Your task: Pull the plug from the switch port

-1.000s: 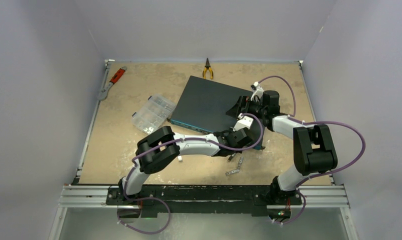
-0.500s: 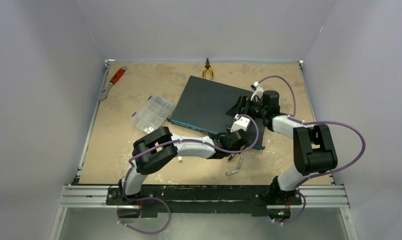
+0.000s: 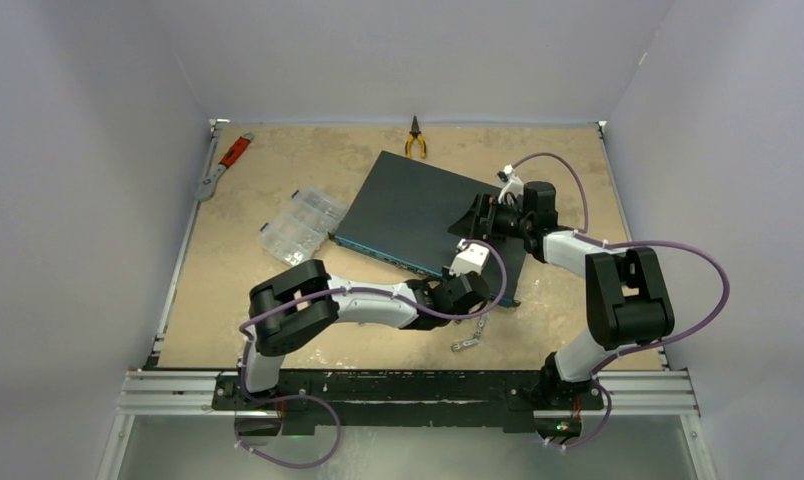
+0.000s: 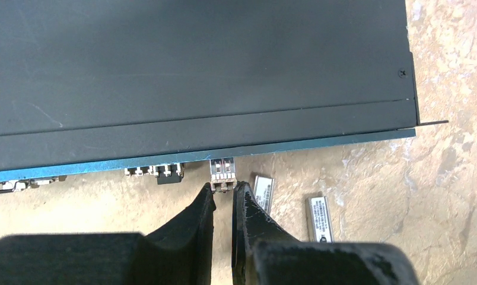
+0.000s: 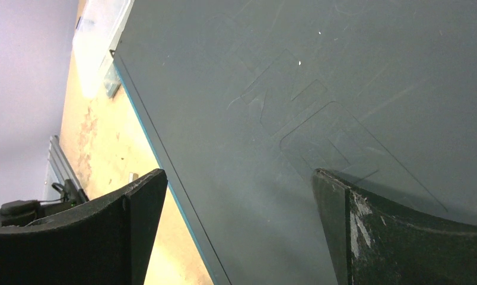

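Lying along the far left edge of the table (image 3: 228, 300), a red-handled wrench (image 3: 223, 165) is keeping well apart from everything else. To its right a clear compartment box (image 3: 300, 226) is sitting just beside the left corner of the switch (image 3: 418, 205). The switch is resting flat and skewed mid-table, its blue-edged port face turned toward the arms. Yellow-handled pliers (image 3: 415, 137) are lying just beyond its far corner, by the back wall.

The left gripper (image 4: 224, 189) is reaching in low from the near side, its fingers (image 4: 203, 205) drawn together and pinching the outer end of the plug (image 4: 223, 176). The plug is sticking out of a port toward the right end of the port face. Just left of it, other connectors (image 4: 159, 171) are crowding the same face. Just right of it, a loose module (image 4: 263, 191) is lying on the table almost against the right finger, with a second module (image 4: 320, 217) a little farther right.

The right gripper (image 5: 239, 196) is hanging over the right part of the switch's top, its jaws spread wide and gripping nothing. Whether the fingertips are touching the lid cannot be told.

Bare tabletop is stretching between the port face and the near rail, and more is lying left of the left arm. The switch's right corner is sitting clear of the table's right edge.
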Tool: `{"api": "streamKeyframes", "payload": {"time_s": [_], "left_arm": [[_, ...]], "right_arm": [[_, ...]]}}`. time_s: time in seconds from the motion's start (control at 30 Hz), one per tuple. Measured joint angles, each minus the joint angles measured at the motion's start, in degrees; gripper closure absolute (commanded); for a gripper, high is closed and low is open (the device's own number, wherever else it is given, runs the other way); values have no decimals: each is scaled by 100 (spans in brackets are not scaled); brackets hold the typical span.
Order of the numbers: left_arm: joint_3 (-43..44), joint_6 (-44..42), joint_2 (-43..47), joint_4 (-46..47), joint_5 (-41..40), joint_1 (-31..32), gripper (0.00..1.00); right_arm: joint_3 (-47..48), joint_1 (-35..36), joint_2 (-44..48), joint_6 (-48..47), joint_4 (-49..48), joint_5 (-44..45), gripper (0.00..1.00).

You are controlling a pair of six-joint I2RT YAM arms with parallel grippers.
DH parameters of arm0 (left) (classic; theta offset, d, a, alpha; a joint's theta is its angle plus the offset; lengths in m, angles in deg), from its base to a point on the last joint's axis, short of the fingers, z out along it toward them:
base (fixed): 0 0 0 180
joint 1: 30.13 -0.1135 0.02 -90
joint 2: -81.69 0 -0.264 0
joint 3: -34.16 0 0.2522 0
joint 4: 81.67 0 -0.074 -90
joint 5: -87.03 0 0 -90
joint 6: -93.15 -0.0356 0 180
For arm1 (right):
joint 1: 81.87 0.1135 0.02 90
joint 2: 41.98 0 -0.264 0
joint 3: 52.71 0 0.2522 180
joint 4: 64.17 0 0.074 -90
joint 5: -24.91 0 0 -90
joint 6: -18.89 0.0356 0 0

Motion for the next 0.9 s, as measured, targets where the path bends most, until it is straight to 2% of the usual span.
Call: {"api": "streamKeyframes", "payload": {"time_s": [0.43,0.9], "left_arm": [[-426,33,323,-66,-105,90,100],[-1038,-492,750,240,59,151,100]], "right_arm": [[0,20,-31,55,103,-341,1],[85,44,-181,223,249,-509,2]]}}
